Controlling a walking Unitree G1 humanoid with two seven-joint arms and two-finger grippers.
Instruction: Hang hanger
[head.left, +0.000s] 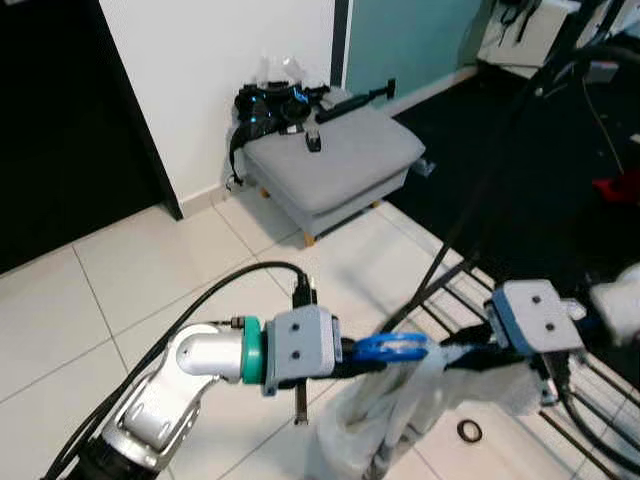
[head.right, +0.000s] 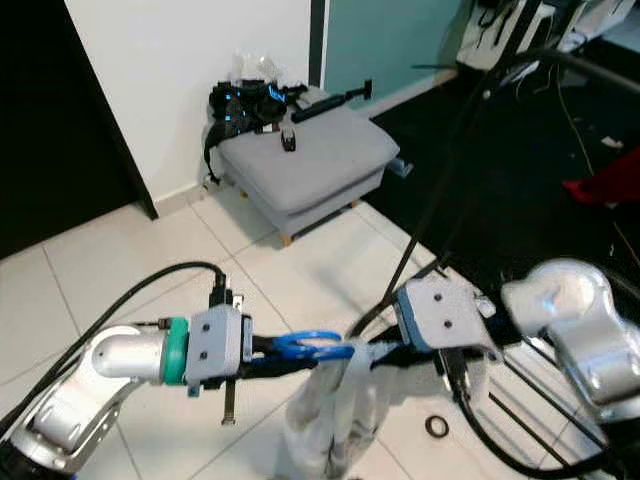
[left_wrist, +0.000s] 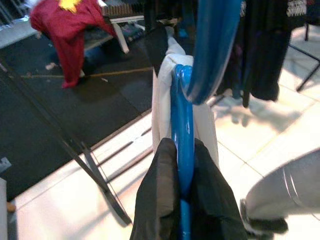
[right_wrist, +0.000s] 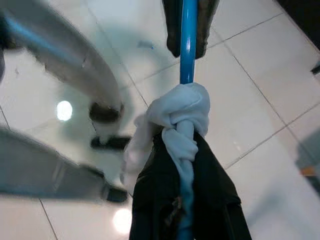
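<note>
Over pale floor tiles (head.left: 150, 270), the blue plastic hanger (head.left: 390, 348) with white cloth (head.left: 395, 410) lay level between both tools, left tool (left_wrist: 181, 165) and right tool (right_wrist: 186, 150) each clenched on it; the black metal rack (head.left: 480, 210) rose just beyond

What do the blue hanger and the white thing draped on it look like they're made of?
The blue hanger looks like glossy moulded plastic, judging by its smooth, shiny highlights. The white garment looks like soft matte fabric, wrinkled and bunched around the hanger.

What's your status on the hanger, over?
Left gripper and right gripper both shut on blue hanger. White garment draped on it. Black rack bar just ahead, hanger not yet hung.
</note>
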